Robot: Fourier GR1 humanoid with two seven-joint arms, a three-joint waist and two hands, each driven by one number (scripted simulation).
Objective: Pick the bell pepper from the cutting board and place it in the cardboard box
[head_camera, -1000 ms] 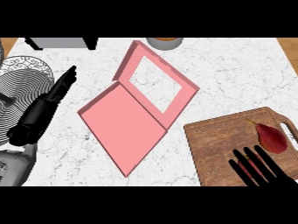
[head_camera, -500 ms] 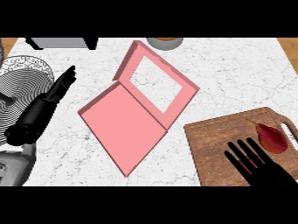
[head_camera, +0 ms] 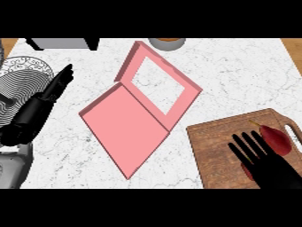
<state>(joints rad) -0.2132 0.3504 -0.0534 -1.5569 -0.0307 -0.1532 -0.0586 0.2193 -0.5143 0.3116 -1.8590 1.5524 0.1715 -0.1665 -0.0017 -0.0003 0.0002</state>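
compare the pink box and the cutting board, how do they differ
The pink box is plain pink and lies opened out mid-counter; the cutting board is brown wood with a handle slot, lower right. The cutting board bears the red bell pepper, the right hand over it; the pink box does not. Both lie skewed on the marble counter.

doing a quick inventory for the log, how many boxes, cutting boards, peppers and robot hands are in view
boxes: 1, the pink box, lying open
cutting boards: 1, the wooden cutting board
peppers: 1, the red bell pepper on the board
hands: 2, the left hand and the right hand
total: 5
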